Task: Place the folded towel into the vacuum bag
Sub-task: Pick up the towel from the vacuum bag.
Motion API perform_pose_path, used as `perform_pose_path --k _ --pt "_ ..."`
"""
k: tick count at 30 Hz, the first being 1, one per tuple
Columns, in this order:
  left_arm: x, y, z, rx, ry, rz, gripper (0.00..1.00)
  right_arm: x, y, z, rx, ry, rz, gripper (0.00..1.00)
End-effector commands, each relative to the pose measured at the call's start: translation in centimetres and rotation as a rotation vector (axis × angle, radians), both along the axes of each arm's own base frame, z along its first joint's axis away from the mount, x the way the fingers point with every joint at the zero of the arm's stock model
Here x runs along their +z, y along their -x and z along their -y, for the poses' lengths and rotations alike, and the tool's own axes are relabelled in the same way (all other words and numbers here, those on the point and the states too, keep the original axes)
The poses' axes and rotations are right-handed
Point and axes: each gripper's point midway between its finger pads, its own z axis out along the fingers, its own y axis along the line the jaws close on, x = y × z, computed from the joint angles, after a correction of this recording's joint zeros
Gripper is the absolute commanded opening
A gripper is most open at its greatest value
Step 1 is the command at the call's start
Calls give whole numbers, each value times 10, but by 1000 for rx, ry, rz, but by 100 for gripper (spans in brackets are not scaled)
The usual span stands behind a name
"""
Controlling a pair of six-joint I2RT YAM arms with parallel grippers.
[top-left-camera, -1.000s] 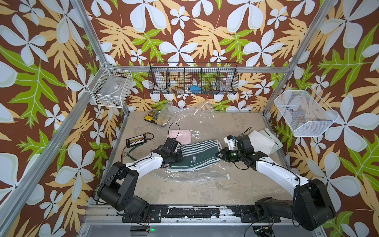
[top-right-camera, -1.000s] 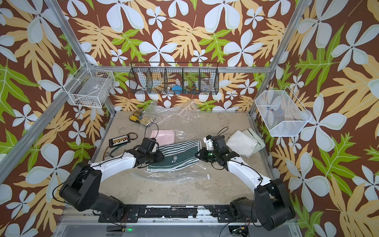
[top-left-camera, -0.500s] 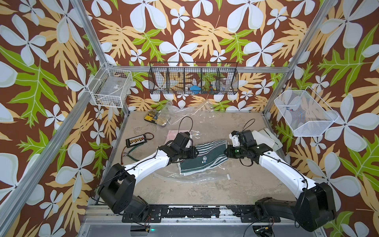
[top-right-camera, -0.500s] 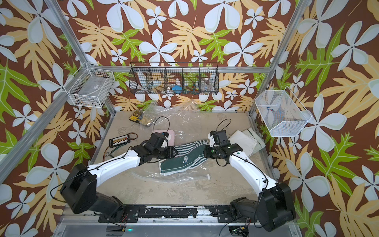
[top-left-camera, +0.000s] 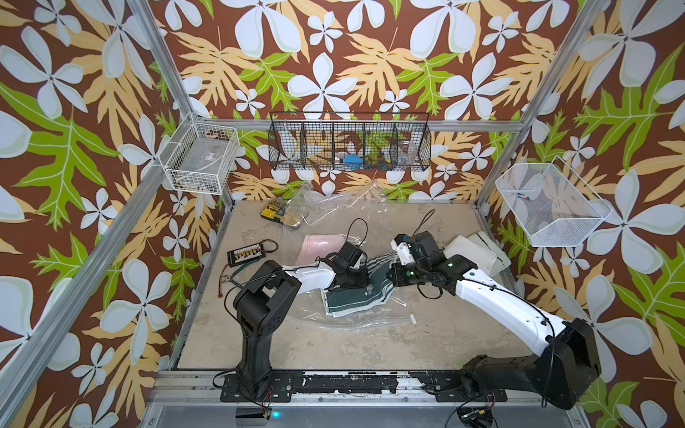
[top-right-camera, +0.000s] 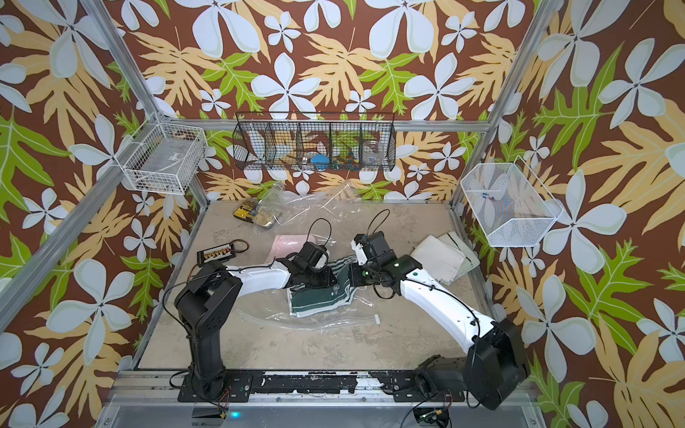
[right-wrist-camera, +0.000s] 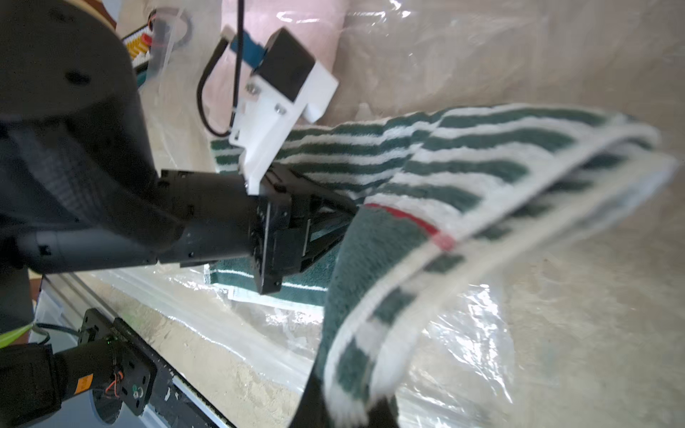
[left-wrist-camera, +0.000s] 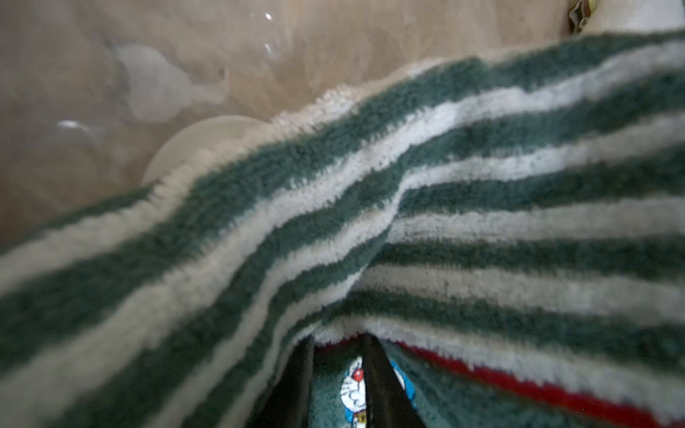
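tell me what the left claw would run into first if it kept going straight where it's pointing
The striped towel: the left claw has its tips right under the raised fold. Beyond that is vacuum bag film, though depth there is unclear.

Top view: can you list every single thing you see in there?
striped towel: one, green and white, table middle, lifted over the bag
vacuum bag: one, clear, lying under it
pink cloth: one, pink, just behind the towel
white cloths: two it seems, white, right rear
yellow packet: one, yellow, far left corner
connector board: one, black, left edge
black wire basket: one, back wall
white wire baskets: two, side walls
left gripper, right gripper: black, both pinching the towel
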Motion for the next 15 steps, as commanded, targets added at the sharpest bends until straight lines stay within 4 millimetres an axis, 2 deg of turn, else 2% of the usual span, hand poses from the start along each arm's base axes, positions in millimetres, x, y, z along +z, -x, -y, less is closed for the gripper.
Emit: perform_pose_path --k 1,4,6,8,11,15 --pt "18 0 -10 4 9 37 28 -2 4 -20 53 -4 1 5" --pt "47 10 -32 29 37 65 31 -8 10 -36 103 8 -2 5" --pt "55 20 -53 55 12 80 31 -9 13 -44 129 21 4 5" --pt "52 33 -77 89 -38 85 31 -11 16 -53 167 37 10 5" --pt "34 50 -107 133 -120 73 31 -14 23 -70 237 90 18 5" --pt "21 60 -127 178 -138 59 31 -17 35 -103 331 104 25 5"
